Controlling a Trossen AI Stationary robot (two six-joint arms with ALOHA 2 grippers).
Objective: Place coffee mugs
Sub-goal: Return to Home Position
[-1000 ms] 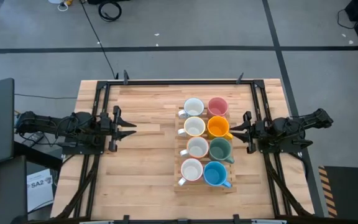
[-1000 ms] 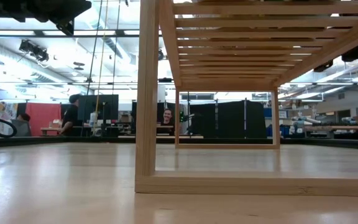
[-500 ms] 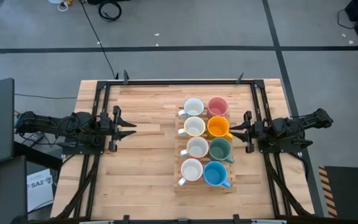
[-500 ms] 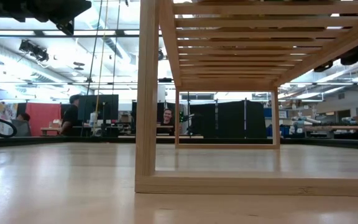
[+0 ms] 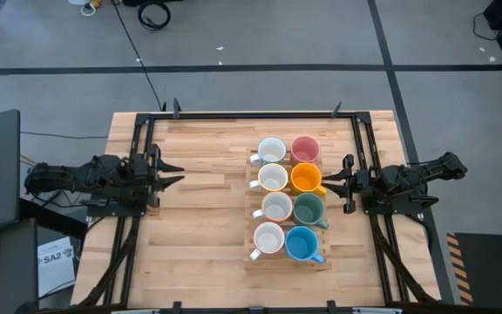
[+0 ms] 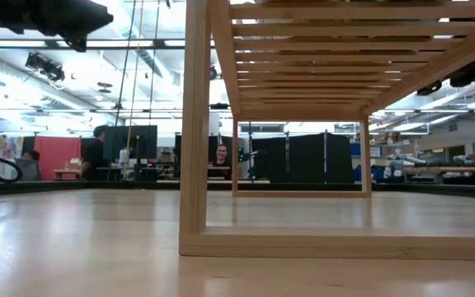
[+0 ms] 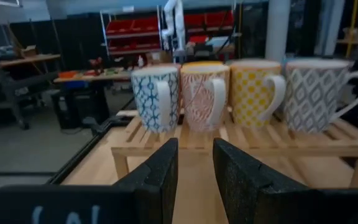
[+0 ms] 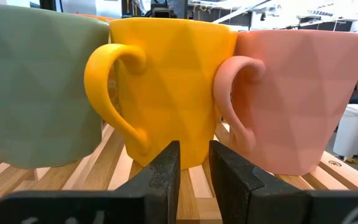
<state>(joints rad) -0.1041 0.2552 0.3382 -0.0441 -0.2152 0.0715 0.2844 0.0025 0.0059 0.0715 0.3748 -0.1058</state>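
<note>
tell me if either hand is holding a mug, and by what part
Neither. The left hand and right hand are empty, fingers slightly apart, short of the mugs.

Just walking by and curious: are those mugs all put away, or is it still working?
It looks finished: eight mugs stand in two rows on the wooden rack, white ones beside pink, orange, green and blue. Nothing is in hand; the left tool and right tool hang empty at either side. No mug is left elsewhere on the table.

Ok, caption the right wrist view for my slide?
Right fingers slightly apart, empty, facing the orange mug between green and pink.
</note>
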